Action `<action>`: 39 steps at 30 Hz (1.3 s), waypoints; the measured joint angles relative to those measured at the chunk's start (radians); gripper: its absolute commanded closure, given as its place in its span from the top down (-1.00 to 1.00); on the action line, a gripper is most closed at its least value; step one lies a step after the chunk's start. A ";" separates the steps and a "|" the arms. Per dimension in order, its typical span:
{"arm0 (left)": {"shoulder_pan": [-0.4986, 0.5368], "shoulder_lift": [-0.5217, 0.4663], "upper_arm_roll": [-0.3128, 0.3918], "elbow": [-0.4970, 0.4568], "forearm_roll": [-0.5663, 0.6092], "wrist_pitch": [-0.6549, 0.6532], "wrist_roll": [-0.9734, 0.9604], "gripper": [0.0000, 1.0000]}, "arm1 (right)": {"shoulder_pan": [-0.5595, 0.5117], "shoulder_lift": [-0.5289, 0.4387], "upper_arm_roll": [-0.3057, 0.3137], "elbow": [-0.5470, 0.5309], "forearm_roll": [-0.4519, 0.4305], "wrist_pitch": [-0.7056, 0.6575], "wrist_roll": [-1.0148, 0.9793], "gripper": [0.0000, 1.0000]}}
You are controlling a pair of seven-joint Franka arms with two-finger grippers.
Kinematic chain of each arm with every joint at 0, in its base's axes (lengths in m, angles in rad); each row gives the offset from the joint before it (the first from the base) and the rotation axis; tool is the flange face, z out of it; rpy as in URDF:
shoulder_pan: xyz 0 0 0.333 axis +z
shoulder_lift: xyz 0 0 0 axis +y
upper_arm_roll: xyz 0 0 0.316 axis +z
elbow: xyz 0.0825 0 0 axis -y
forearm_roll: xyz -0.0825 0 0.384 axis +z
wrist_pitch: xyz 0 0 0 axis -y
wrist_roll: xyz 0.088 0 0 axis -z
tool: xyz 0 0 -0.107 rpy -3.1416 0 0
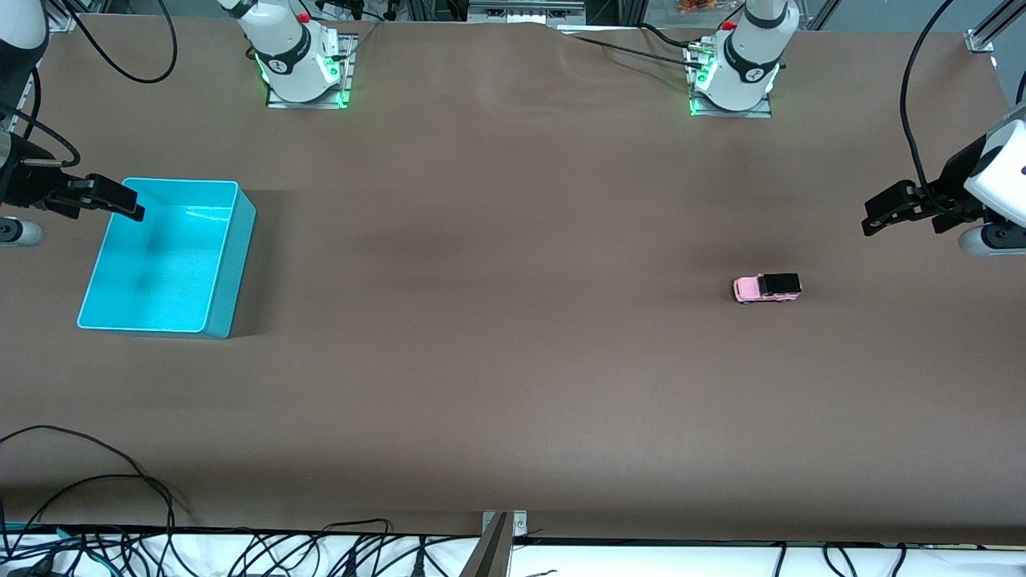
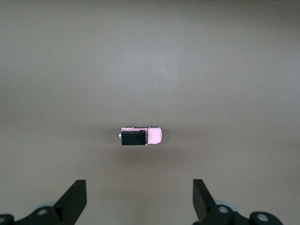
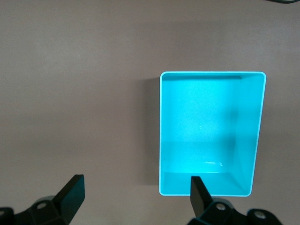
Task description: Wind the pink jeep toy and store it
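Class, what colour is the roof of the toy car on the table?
Black, on a light-pink body. The toy car shows it best in the left wrist view.

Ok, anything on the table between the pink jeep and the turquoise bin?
Nothing: in the front view only bare brown table runs between the pink jeep toy and the turquoise bin.

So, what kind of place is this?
Probably a robotics lab test bench: two arm bases bolted to a brown table, loose cables along its edge, and only a pink jeep toy and a turquoise bin set out.
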 measured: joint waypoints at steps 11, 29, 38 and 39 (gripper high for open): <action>0.000 0.000 0.000 0.000 0.000 0.000 0.000 1.00 | -0.003 -0.003 -0.048 0.007 0.000 -0.027 0.000 1.00; 0.000 0.010 0.002 -0.004 0.000 0.009 0.000 1.00 | -0.004 -0.003 -0.085 0.022 0.001 -0.123 0.001 1.00; -0.002 0.011 -0.001 -0.003 0.000 0.023 0.000 1.00 | -0.004 -0.003 -0.118 0.043 0.006 -0.160 0.001 1.00; -0.003 0.011 -0.002 -0.004 0.000 0.027 0.000 1.00 | -0.005 -0.003 -0.122 0.044 0.009 -0.161 0.001 1.00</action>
